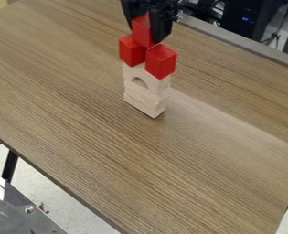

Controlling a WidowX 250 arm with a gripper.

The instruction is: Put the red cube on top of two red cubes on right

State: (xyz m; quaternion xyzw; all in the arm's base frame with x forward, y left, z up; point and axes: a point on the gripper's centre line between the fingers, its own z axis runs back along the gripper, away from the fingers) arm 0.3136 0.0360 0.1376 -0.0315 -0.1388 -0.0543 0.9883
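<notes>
I have the gripper [147,29] at the upper middle of the camera view, directed downward over the block stack. Gripper state: pinching the upper red cube [140,31], with one finger at each side. The upper red cube is located above the junction of the left red cube [131,51] and the right red cube [161,61]. From this angle I cannot tell whether its underside is touching them.

The two supporting cubes sit side by side on the pale arch block [134,73], corners close together at the middle. The right red cube overhangs the front face of the arch block. The arch block rests on the lower pale blocks [145,101], which stand on the table [140,160].

Clearances: table surface extends around the stack base on all sides, with the widest span toward the bottom of the view. The far table edge runs diagonally behind the stack, down to the right. Beyond it are dark equipment [247,18] and a cable [273,39]. The near edge runs diagonally across the lower left, well apart from the stack; a metal plate [24,221] lies outside it.
</notes>
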